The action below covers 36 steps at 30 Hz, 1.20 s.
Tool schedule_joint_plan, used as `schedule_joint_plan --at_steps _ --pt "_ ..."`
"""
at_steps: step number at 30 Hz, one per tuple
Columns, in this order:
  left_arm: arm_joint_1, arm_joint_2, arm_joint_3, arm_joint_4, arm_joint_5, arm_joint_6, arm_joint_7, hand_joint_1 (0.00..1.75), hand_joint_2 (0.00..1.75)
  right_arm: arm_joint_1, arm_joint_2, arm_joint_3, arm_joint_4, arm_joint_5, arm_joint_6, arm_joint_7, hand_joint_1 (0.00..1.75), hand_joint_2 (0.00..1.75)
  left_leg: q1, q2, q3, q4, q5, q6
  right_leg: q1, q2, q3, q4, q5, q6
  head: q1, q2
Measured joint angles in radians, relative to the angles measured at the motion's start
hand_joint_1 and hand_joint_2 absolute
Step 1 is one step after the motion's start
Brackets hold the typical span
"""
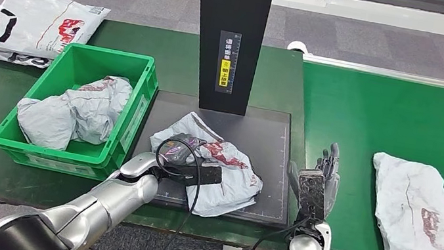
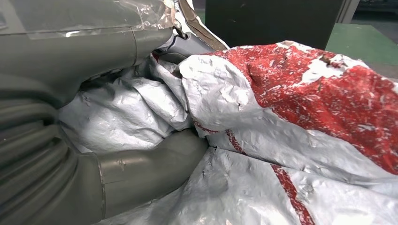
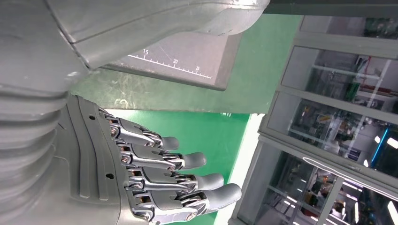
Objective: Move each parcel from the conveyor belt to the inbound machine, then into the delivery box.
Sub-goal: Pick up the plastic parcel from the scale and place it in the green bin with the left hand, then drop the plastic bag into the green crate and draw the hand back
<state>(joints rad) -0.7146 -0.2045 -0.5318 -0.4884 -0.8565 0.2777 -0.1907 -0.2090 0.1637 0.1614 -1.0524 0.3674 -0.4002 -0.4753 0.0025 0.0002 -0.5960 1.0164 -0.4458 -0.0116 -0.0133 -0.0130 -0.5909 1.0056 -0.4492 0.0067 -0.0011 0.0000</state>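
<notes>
Head view: four parcels are counted; one parcel [image 1: 216, 167] is gripped by the left hand [image 1: 178, 158], while the right hand [image 1: 320, 186] is held empty, fingers [image 1: 331, 160] spread.

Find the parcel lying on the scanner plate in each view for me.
Head view: parcel at centre, on the grey plate, under the left hand.
Left wrist view: parcel fills most of the picture.
Right wrist view: not in it.
Shared landmark: the black post, also in the left wrist view.

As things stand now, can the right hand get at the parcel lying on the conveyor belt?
Probably yes. The right hand is open and holds nothing, upright at the belt's near edge. The parcel lies alone on the green conveyor belt beside it, with nothing visible between them.
</notes>
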Motion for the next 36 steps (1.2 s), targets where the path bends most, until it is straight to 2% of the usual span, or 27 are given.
schedule_joint_plan --at_steps 11,13,15,17,19,21,26,33,36 --pt "0.000 0.001 0.000 -0.001 -0.003 0.002 0.003 1.75 1.75 0.000 0.000 0.000 -0.001 0.000 -0.001 0.000 0.00 1.75 0.000 0.000 0.000 0.000 0.000 0.000 0.000 0.000 0.000 0.000 0.000 0.000 0.000 0.000" --pt "-0.030 0.054 0.040 -0.050 -0.143 0.128 0.065 1.75 1.75 0.003 -0.001 -0.009 -0.001 -0.006 -0.028 -0.009 0.00 1.75 0.001 0.002 -0.006 0.001 0.002 -0.003 0.002 0.002 -0.006 0.001 0.004 -0.003 0.000 0.000" --pt "-0.120 0.133 0.129 -0.097 -0.303 0.322 0.110 1.75 1.75 0.011 -0.002 -0.024 -0.001 -0.016 -0.056 -0.021 0.00 1.75 0.003 0.007 -0.013 0.001 0.006 -0.008 0.006 0.006 -0.016 0.002 0.009 -0.007 0.000 0.000" --pt "-0.217 0.184 0.212 -0.095 -0.323 0.406 0.093 1.75 1.75 0.020 -0.006 -0.035 -0.001 -0.021 -0.058 -0.024 0.00 1.75 0.004 0.011 -0.014 0.001 0.007 -0.010 0.006 0.011 -0.020 0.002 0.011 -0.009 0.000 0.000" --pt "-0.274 0.218 0.259 -0.097 -0.321 0.418 0.088 1.75 1.75 0.025 -0.011 -0.045 -0.002 -0.023 -0.059 -0.025 0.00 1.75 0.004 0.009 -0.013 0.000 0.008 -0.009 0.006 0.008 -0.018 0.002 0.010 -0.009 -0.001 0.000" --pt "-0.296 0.233 0.288 -0.098 -0.321 0.418 0.085 1.75 1.75 0.025 -0.013 -0.050 -0.002 -0.023 -0.058 -0.025 0.00 1.75 0.004 0.003 -0.013 -0.001 0.009 -0.009 0.007 0.003 -0.016 0.002 0.009 -0.009 0.000 0.000" --pt "-0.300 0.248 0.331 -0.100 -0.323 0.418 0.078 1.75 1.75 0.024 -0.014 -0.050 -0.002 -0.023 -0.057 -0.025 0.00 1.75 0.006 0.003 -0.013 -0.001 0.010 -0.010 0.006 0.003 -0.016 0.002 0.009 -0.009 0.000 0.000" --pt "-0.300 0.260 0.345 -0.101 -0.324 0.418 0.078 1.75 1.75 0.025 -0.014 -0.050 -0.002 -0.023 -0.057 -0.025 0.00 1.75 0.005 0.004 -0.013 -0.001 0.009 -0.009 0.006 0.004 -0.017 0.002 0.009 -0.009 0.000 0.000" --pt "-0.291 0.259 0.349 -0.112 -0.362 0.419 0.105 1.75 1.75 0.024 -0.014 -0.050 -0.002 -0.022 -0.060 -0.025 0.00 1.75 0.005 0.004 -0.013 -0.001 0.009 -0.009 0.006 0.004 -0.017 0.002 0.009 -0.009 0.000 0.000"
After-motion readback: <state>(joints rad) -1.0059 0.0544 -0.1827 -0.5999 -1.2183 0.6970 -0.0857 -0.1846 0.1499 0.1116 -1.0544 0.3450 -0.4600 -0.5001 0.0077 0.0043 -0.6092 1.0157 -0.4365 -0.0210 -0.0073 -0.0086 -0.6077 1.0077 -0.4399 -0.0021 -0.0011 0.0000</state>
